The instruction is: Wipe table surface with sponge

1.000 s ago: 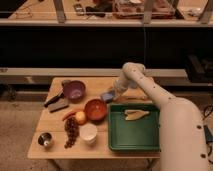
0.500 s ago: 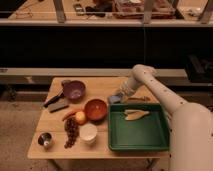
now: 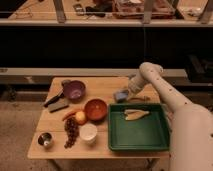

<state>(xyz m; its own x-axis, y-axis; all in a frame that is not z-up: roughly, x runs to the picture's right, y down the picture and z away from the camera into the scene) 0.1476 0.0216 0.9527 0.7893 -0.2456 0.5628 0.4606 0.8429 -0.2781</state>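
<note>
The table surface (image 3: 107,82) is a light tan wooden top in the middle of the camera view. The sponge (image 3: 120,95), a small pale blue-grey block, is held in my gripper just behind the green tray's far left corner. My gripper (image 3: 128,91) comes down from the white arm (image 3: 150,72) on the right. It sits right at the sponge's right side, low over the wood and closed on the sponge.
A green tray (image 3: 150,135) holding a pale yellow piece (image 3: 136,115) fills the right front. An orange bowl (image 3: 96,109), purple bowl (image 3: 75,90) and dark grey block with a black handle (image 3: 56,102) stand to the left. A carrot, orange fruit, grapes (image 3: 71,132), white cup (image 3: 88,132) and metal cup (image 3: 45,140) are at the front left.
The arm's elbow has swung to the right. The gripper and the sponge have shifted a little to the right along the table's far side.
</note>
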